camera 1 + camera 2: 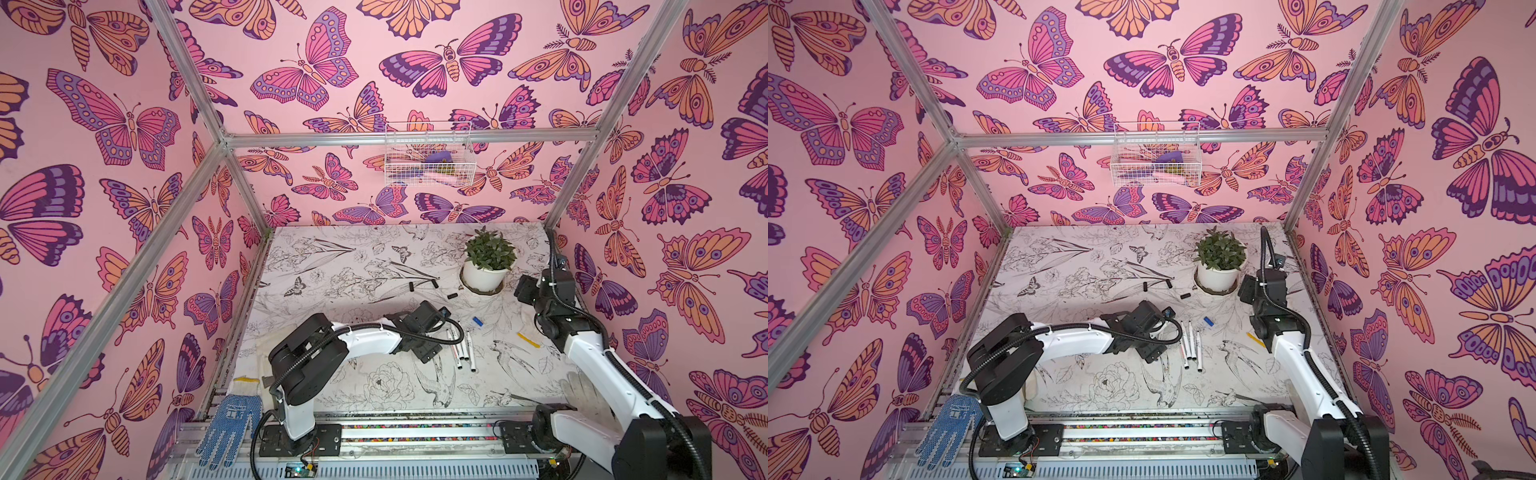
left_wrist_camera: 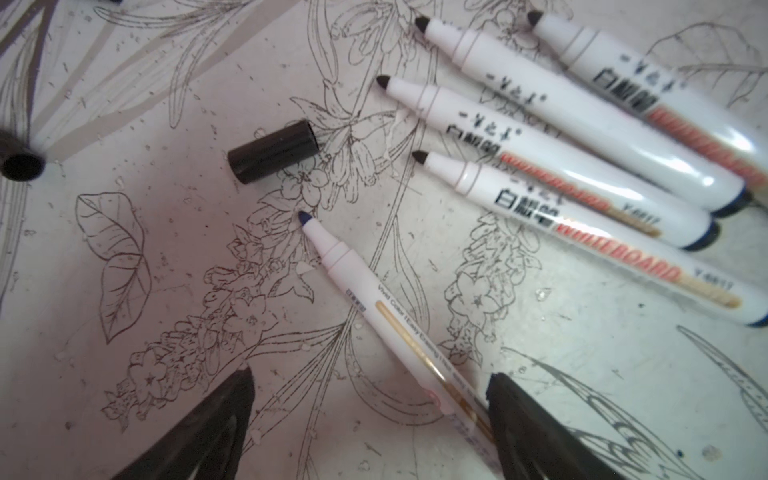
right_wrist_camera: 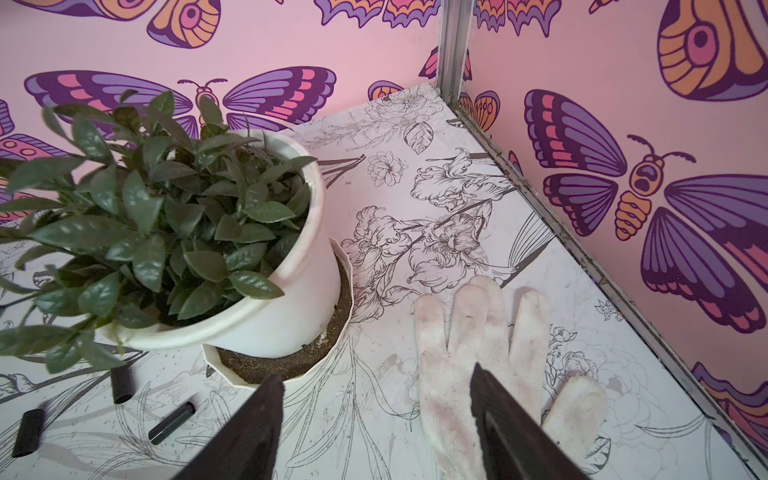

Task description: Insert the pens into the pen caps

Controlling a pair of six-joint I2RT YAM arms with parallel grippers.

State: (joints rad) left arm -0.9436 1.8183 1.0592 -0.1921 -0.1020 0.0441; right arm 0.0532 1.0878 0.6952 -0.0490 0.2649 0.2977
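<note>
Left wrist view: left claw [image 2: 370, 374] spread wide astride the blue-tipped pen [image 2: 393, 328], nothing gripped, barrel pointing ahead and to the left. Black cap [image 2: 274, 151] lies just past its tip.

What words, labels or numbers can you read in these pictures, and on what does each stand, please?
"Vivid Color | Easy Erasing": barrel of the blue-tipped pen; the rest is blurred.
"WHITEBOARD": red print on the dark-tipped pen beside it.
Labels on the other pens and the blue glove's mark: too blurred to read.
</note>
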